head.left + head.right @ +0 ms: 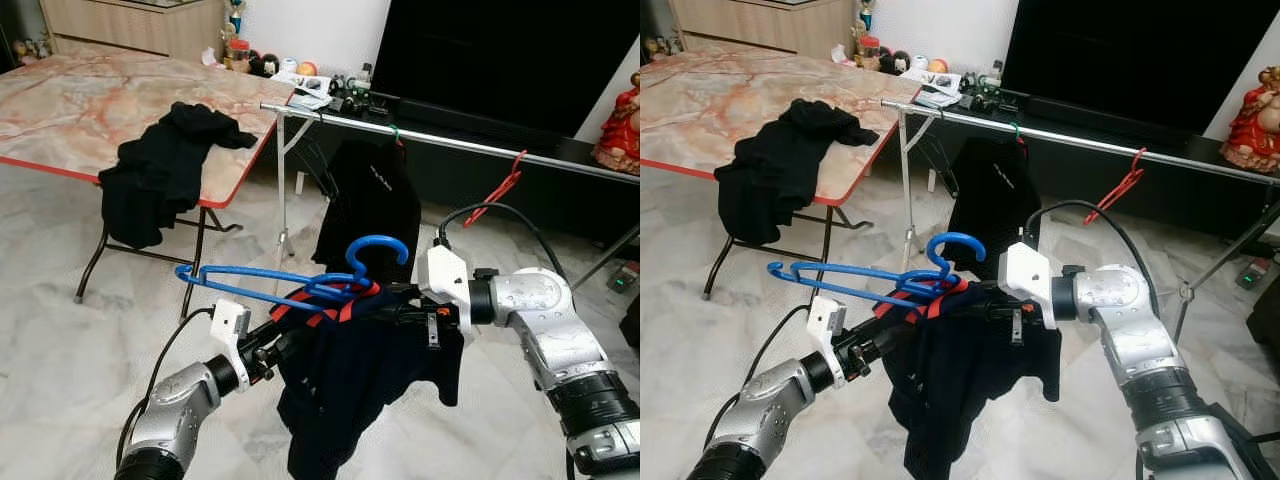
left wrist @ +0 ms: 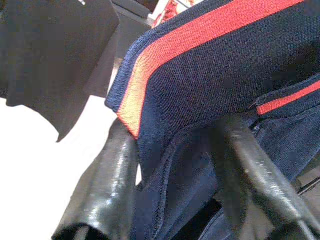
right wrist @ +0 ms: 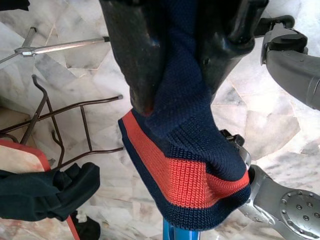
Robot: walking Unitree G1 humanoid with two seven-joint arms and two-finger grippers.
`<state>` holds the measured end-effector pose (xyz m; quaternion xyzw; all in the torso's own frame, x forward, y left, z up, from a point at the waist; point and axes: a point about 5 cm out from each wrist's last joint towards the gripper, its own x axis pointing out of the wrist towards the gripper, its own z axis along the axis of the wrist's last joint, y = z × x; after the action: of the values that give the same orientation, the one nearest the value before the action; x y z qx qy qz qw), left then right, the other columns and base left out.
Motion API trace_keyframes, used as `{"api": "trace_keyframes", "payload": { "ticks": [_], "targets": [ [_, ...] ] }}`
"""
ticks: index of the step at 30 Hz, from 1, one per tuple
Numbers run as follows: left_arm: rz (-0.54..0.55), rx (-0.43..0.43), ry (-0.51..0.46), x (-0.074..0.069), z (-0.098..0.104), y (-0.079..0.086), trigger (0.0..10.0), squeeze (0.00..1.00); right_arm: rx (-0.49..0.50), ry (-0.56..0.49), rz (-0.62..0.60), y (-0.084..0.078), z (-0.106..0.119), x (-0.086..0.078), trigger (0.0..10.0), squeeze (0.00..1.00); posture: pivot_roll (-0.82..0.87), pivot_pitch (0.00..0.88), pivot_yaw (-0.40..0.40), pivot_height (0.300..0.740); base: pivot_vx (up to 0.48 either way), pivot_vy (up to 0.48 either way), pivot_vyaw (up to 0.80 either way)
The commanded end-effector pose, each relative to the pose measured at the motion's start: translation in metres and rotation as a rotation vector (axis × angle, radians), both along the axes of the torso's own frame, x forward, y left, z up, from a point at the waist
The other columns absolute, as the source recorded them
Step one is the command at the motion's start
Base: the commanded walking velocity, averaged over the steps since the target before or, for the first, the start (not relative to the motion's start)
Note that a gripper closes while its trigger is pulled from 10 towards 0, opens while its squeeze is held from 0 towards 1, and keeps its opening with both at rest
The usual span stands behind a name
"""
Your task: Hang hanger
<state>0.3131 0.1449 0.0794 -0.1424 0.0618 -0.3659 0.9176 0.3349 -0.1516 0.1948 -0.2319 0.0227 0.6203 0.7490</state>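
Near you, your left end effector (image 1: 283,343) is open and your right end effector (image 1: 392,297) is clamped on the navy shirt (image 1: 350,385) carrying the blue hanger (image 1: 300,280), with the clothes rail (image 1: 450,142) farther behind it.

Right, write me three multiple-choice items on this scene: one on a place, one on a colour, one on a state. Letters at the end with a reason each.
1. Where does the black garment lie?
A. on the floor
B. over the edge of the marble-patterned table
C. on the rail

2. What colour is the hanger held between the arms?
A. blue
B. green
C. white

3. What is the right gripper doing?
A. hanging open
B. pinching the navy, red-striped shirt
C. holding the rail

Answers: 1 B, it drapes off the tabletop; 2 A, its hook and bar are blue; 3 B, knit fabric sits between its fingers.
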Motion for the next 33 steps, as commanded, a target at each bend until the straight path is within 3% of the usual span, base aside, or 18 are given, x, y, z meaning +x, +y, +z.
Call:
{"api": "trace_keyframes", "payload": {
  "ticks": [1, 33],
  "targets": [
    [-0.020, -0.004, -0.020, 0.003, 0.005, -0.005, 0.0, 0.00, 0.008, -0.026, -0.012, -0.004, 0.007, 0.001, 0.0, 0.00, 0.05, 0.000, -0.151, 0.740, 0.000, 0.000, 0.00],
    [-0.010, 0.032, -0.015, 0.002, 0.002, -0.007, 0.0, 0.00, 0.002, 0.012, -0.055, -0.006, -0.007, 0.002, 0.0, 0.00, 0.06, 0.005, -0.149, 0.740, 0.000, 0.000, 0.00]
  ]
}}
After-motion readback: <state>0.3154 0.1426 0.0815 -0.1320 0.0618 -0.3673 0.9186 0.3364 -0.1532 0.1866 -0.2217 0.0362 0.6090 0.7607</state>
